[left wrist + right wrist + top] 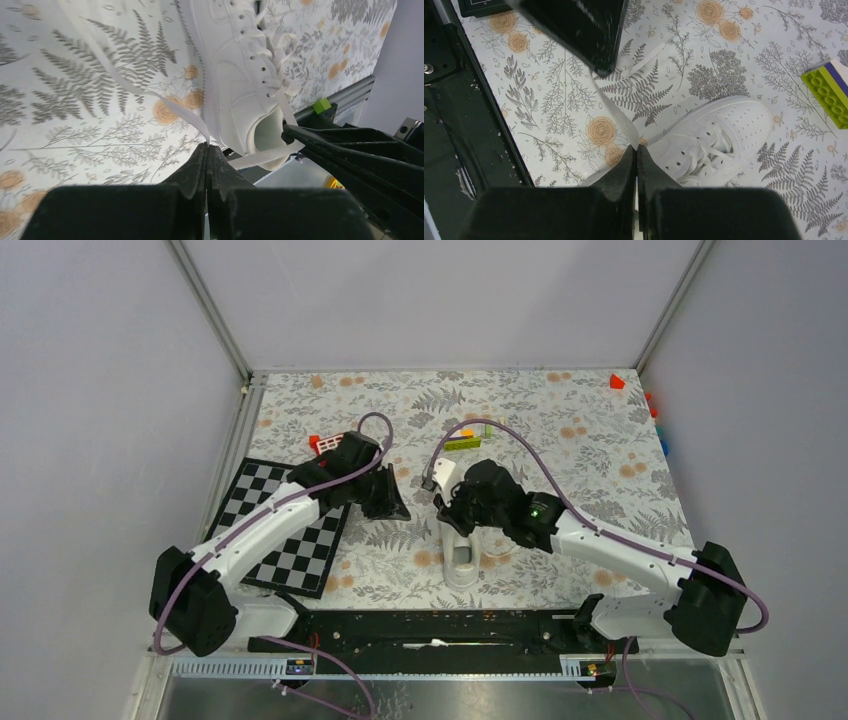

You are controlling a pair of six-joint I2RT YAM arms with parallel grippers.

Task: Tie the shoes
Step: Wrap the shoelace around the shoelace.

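The white sneaker [462, 562] lies on the floral cloth near the front edge, its white laces loose. It also shows in the left wrist view [235, 85] and the right wrist view [724, 130]. My left gripper [398, 508] is just left of the shoe, shut on a flat white lace [150, 95] at its tips [207, 146]. My right gripper [447, 512] hovers over the shoe, shut on a lace strand [616, 112] at its tips [636, 148]. That strand runs up to the left gripper's fingers [594, 40]. The right gripper's fingers [350, 150] also hold a lace strand [260, 156] beside the shoe's opening.
A black and white chessboard [285, 525] lies under the left arm. A green brick [462, 442] lies behind the shoe and also shows in the right wrist view [829, 90]. Red blocks [322, 443] [617, 382] sit further back. A black rail [440, 625] runs along the front edge.
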